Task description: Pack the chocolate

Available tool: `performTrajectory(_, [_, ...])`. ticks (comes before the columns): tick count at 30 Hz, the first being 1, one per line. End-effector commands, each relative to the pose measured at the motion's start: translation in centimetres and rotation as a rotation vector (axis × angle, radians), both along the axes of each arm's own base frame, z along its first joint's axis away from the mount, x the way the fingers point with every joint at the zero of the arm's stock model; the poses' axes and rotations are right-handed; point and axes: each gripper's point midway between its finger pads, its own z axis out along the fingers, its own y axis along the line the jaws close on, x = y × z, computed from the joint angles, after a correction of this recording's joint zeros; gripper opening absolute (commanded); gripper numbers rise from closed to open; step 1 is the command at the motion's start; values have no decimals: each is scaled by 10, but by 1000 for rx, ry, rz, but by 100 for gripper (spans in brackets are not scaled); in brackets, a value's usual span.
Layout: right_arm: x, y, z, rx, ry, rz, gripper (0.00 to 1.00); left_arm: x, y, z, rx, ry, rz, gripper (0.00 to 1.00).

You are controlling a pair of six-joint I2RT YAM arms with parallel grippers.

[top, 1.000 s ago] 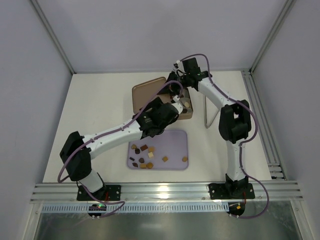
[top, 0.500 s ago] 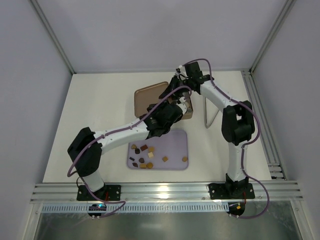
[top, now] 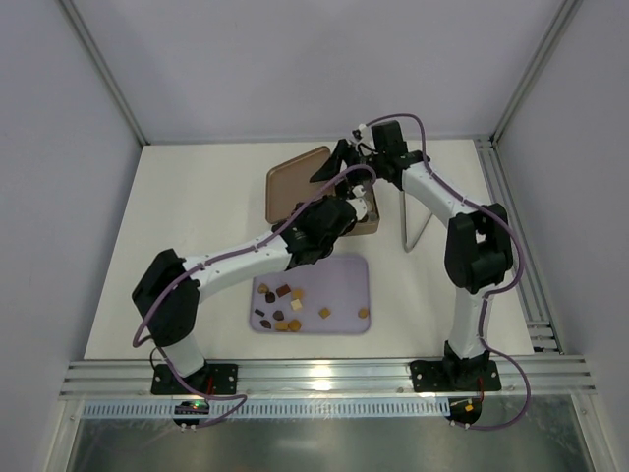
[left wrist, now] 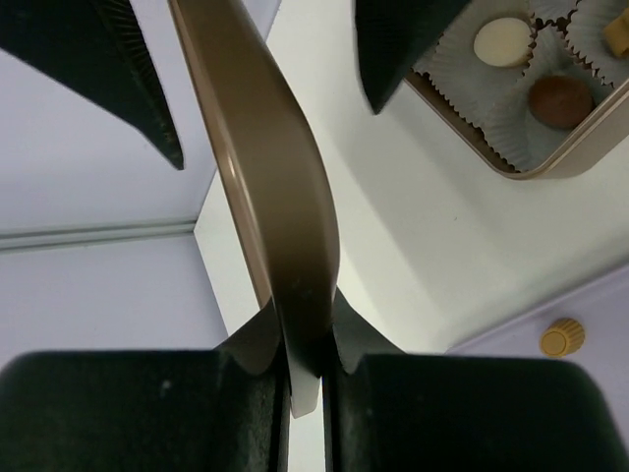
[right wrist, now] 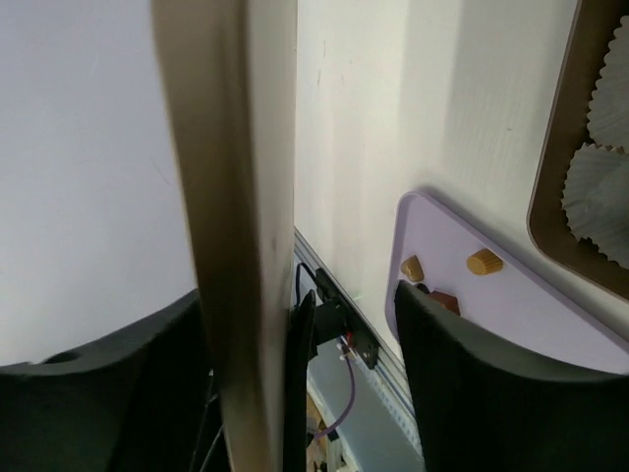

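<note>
Several small chocolate pieces (top: 282, 305) lie on the lavender tray (top: 339, 280). The gold-brown tin (top: 371, 218) holds white paper cups, with a cream oval (left wrist: 503, 41) and a round brown piece (left wrist: 560, 100) in them. The tin's brown lid (top: 295, 177) stands tilted on edge beside the tin. My left gripper (left wrist: 307, 339) is shut on the lid's (left wrist: 285, 197) rim. My right gripper (right wrist: 305, 295) is open, with the lid's edge (right wrist: 236, 197) still standing between its fingers, close to the left one.
A bent metal wire stand (top: 413, 221) rests right of the tin. A caramel piece (left wrist: 561, 337) sits on the tray near the tin's corner. Aluminium rails (top: 531, 285) run along the table's right and near edges. Grey walls enclose the table.
My left gripper has shut on the lid's rim. My right gripper, shut on the lid before, has opened. The lid has shifted slightly to the right.
</note>
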Motion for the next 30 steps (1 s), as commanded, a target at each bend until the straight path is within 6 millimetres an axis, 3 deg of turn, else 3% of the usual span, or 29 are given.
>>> performTrajectory(1, [4, -14, 45, 68, -136, -37, 76, 7, -4, 53, -178, -78, 11, 0])
performTrajectory(7, [15, -43, 58, 51, -203, -146, 90, 9, -7, 55, -242, -17, -2, 0])
performTrajectory(15, [32, -93, 64, 17, -241, -342, 90, 12, -23, 66, -420, 114, -54, 0])
performTrajectory(18, [40, -116, 65, -14, -276, -416, 90, 15, -27, 85, -554, 163, -58, 0])
performTrajectory(21, [52, -142, 62, -115, -340, -507, 91, 13, -48, 104, -765, 272, -104, 0])
performTrajectory(23, [57, -151, 52, -171, -342, -531, 90, 5, -69, 118, -930, 373, -147, 0])
performTrajectory(24, [59, -155, 49, -206, -363, -529, 90, 14, -63, 120, -997, 405, -133, 0])
performTrajectory(26, [65, -165, 37, -273, -377, -551, 90, 11, -79, 125, -1176, 538, -176, 0])
performTrajectory(28, [66, -169, 29, -310, -385, -556, 90, 21, -75, 125, -1278, 600, -171, 0])
performTrajectory(30, [69, -173, 22, -335, -402, -556, 89, 18, -87, 134, -1393, 689, -224, 0])
